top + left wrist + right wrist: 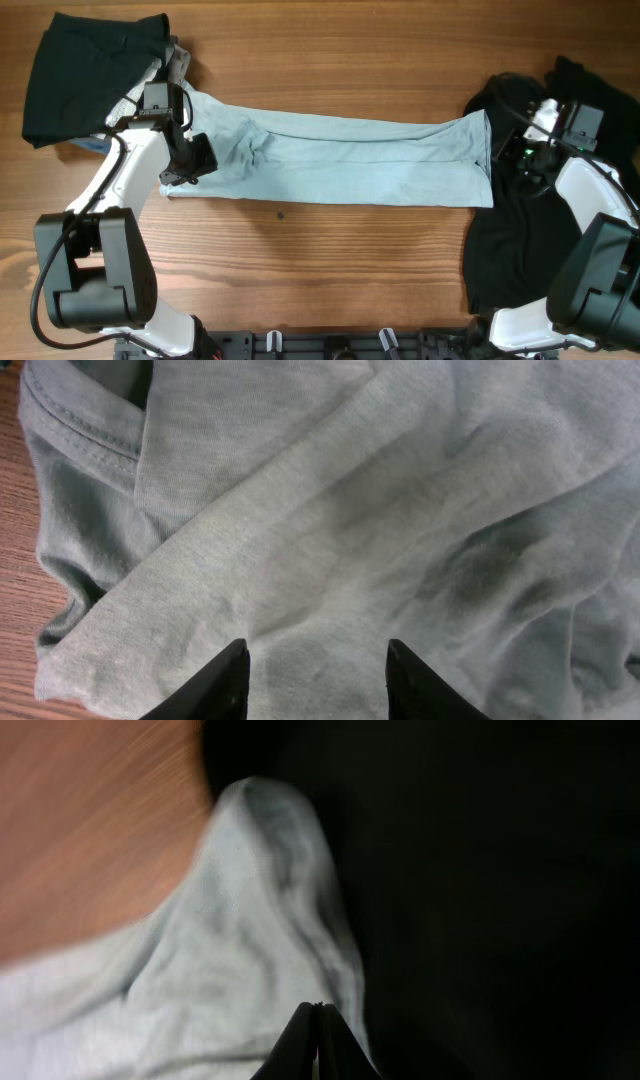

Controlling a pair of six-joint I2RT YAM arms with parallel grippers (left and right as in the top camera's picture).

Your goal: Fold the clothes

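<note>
Left fingers point(318, 660): parted, empty, poised just above the shirt point(350, 510) at its collar end. The cloth lies straight ahead of the tips.

Right fingers point(318, 1012): pressed together, nothing seen between them. They sit over the shirt's hem corner, beside a black shirt point(480, 870).

Overhead: the shirt is a long strip, its long axis running left–right across the desk point(330, 260), with one arm at each end.

Judgement: the next fold goes end to end along that axis. The left arm is better placed to grasp.

Second black shirt point(90, 70) lies beyond the left arm.
</note>
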